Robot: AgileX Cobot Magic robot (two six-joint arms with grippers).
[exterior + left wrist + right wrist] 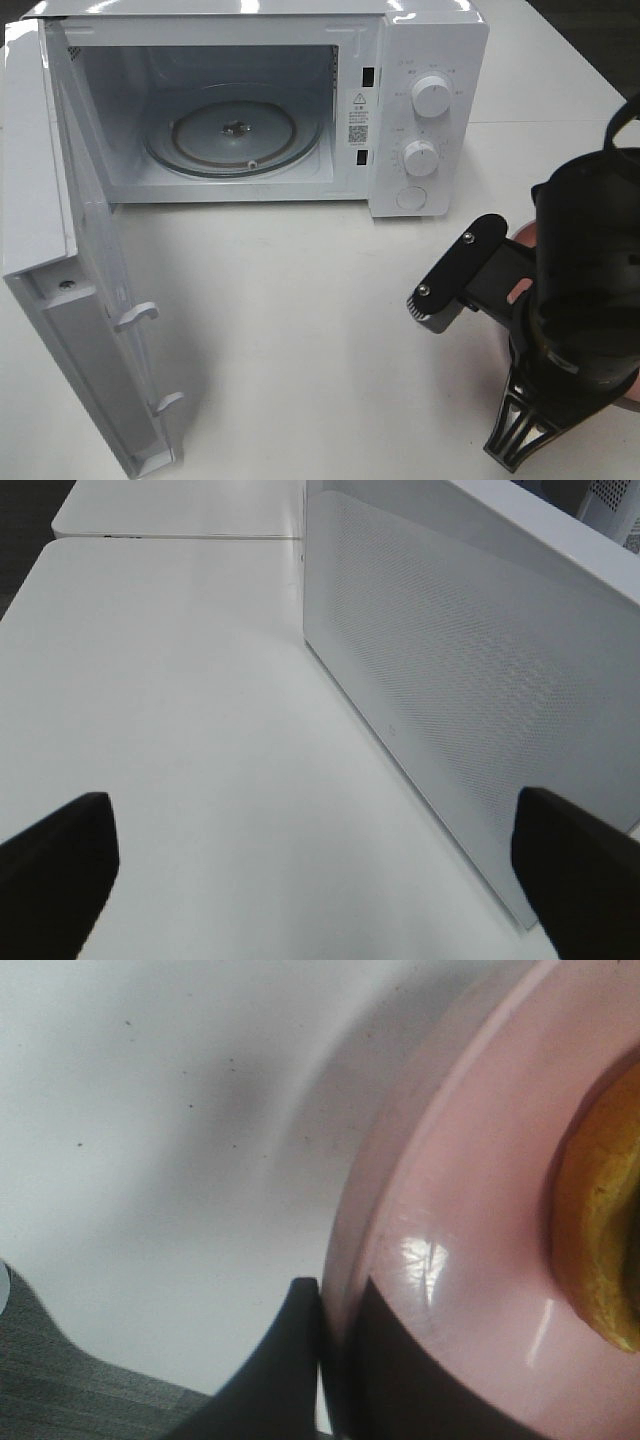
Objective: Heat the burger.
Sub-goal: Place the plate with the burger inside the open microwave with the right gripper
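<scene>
The burger shows only in the right wrist view, as a yellow-brown edge lying on the round pink plate. In the high view my right arm hides the burger, and only slivers of the plate show at the table's right. My right gripper is shut on the plate's rim, one finger on top and one underneath; it also shows in the high view. The white microwave stands at the back with its door swung wide open and a bare glass turntable inside. My left gripper is open and empty above the table.
The microwave's open door stands close beside my left gripper, reaching toward the table's front left. Two knobs sit on the microwave's right panel. Bare white table lies between the microwave and the plate.
</scene>
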